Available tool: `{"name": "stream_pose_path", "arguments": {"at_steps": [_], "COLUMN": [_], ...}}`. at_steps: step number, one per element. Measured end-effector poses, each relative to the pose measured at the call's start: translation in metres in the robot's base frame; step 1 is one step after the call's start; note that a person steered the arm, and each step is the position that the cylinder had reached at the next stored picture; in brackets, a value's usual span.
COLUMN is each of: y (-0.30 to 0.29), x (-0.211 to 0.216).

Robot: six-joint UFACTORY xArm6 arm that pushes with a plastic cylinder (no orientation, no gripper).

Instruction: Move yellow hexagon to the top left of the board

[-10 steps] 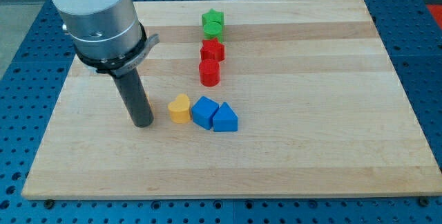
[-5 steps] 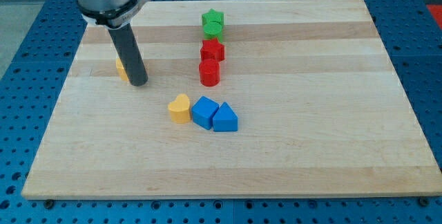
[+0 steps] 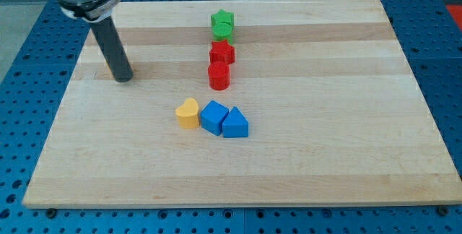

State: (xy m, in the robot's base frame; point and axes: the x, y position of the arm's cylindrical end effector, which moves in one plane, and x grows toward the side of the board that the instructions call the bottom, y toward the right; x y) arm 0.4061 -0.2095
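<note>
The yellow hexagon (image 3: pixel 107 67) is almost wholly hidden behind my rod; only a thin yellow-orange sliver shows at the rod's left edge, in the left upper part of the wooden board (image 3: pixel 325 82). My tip (image 3: pixel 123 78) rests on the board just to the right of and below that sliver, touching it or very close to it. The arm's grey body fills the view's top left corner.
A yellow heart (image 3: pixel 188 113), a blue cube (image 3: pixel 214 116) and a blue triangle (image 3: pixel 234 124) sit together at the middle. Above them stand a red cylinder (image 3: pixel 219 76), a red star (image 3: pixel 221 52), a green block (image 3: pixel 223 32) and a green star (image 3: pixel 222 19).
My tip has moved up and to the left across the board, and the yellow hexagon has gone with it. The other blocks have not moved.
</note>
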Motion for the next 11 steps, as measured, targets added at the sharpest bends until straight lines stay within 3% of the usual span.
{"name": "stream_pose_path", "arguments": {"at_steps": [2, 4, 11], "y": [-0.013, -0.013, -0.013], "x": [0.011, -0.032, -0.08]}}
